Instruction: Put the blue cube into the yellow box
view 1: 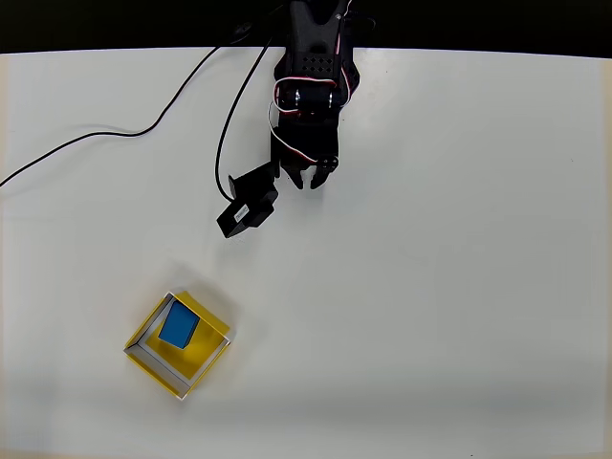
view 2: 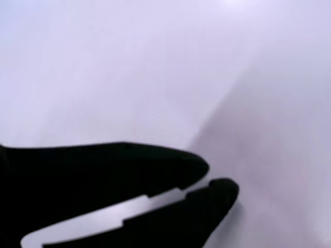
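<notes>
In the overhead view the blue cube (view 1: pixel 179 327) lies inside the yellow box (view 1: pixel 201 356), tilted against the box's upper-left wall. The box stands at the lower left of the white table. My black gripper (view 1: pixel 308 180) hangs far from it, near the table's back edge, pointing down the picture. The wrist view has the gripper (view 2: pixel 214 180) with its two dark fingertips nearly touching, nothing between them, over bare white table.
Black cables (view 1: pixel 143 124) trail from the arm's base across the back left of the white table (view 1: pixel 459 287). The black wrist camera block (view 1: pixel 247 206) juts out at the gripper's lower left.
</notes>
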`<state>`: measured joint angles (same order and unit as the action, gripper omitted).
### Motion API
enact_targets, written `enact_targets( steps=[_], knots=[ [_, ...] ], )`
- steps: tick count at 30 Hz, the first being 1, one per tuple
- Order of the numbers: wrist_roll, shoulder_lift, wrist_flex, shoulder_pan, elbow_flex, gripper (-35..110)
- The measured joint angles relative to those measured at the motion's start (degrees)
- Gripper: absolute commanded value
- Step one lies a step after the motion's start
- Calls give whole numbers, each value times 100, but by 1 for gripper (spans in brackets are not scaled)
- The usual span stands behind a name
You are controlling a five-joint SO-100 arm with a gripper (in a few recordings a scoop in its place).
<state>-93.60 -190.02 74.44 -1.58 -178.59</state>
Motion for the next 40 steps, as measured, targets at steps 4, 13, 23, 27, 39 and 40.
enact_targets(
  steps=[4,13,23,27,39,40],
  knots=[
    [193,0,35,0,0,0],
    [290,0,237,9,0,0],
    [343,0,237,123,0,0],
    [343,0,237,123,0,0],
    [343,0,237,123,0,0],
    [343,0,237,123,0,0]
  ],
)
